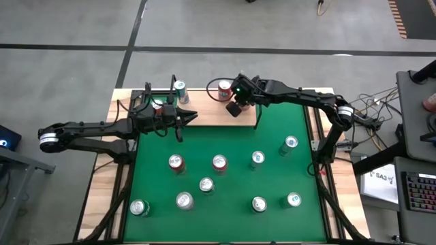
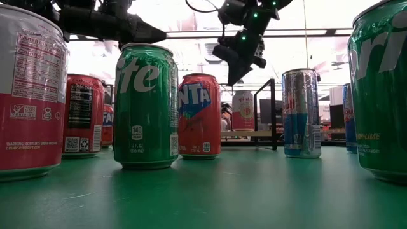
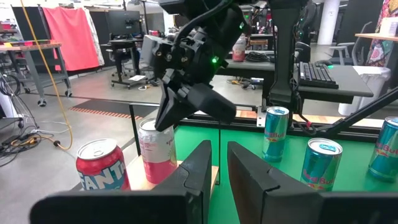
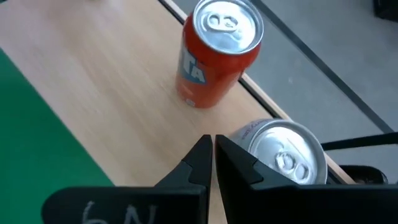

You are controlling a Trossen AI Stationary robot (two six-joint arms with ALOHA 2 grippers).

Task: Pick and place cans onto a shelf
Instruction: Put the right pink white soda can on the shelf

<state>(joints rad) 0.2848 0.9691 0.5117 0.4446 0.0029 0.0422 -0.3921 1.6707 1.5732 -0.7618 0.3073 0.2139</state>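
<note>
**Both claws empty over the shelf; loose cans lie nearward**

Nearest the low camera stand two cans at the table's near edge, a pink-and-white one (image 2: pixel 28 95) at left and a green one (image 2: pixel 381 89) at right. Behind them a green can (image 2: pixel 145 105), a red Fanta can (image 2: pixel 199 114) and a blue-silver can (image 2: pixel 301 113) stand upright on the green table (image 1: pixel 225 139).

Shelf (image 1: pixel 211 116): light-wood board along the table's far edge. On it, a red Fanta can (image 4: pixel 217 53) and a pale silver-topped can (image 4: pixel 286 158), both upright, close together but apart. A third can (image 1: pixel 180 88) stands toward the shelf's left end.

Right gripper (image 1: pixel 234 107): fingers shut together, nothing held, hanging over the shelf just beside the pale can. Left gripper (image 1: pixel 185 116): fingers nearly closed with a thin gap, nothing between them, at the shelf's left part, pointing right toward the right gripper.

Key relation: about ten loose cans stand on the green top, all nearward of both claws, long axes vertical. The two red-topped cans (image 1: pixel 176 162) (image 1: pixel 219 162) sit in the row nearest the shelf, roughly midway; the left arm looks slightly nearer the first, the right arm nearer the cans at right (image 1: pixel 291 143).

Room: bare wood shows on the shelf to the left of the Fanta and pale cans. Loose cans are spaced well apart, so a descent from above should clear neighbours. Judged risk: the two arms crowd each other over the shelf's middle.
</note>
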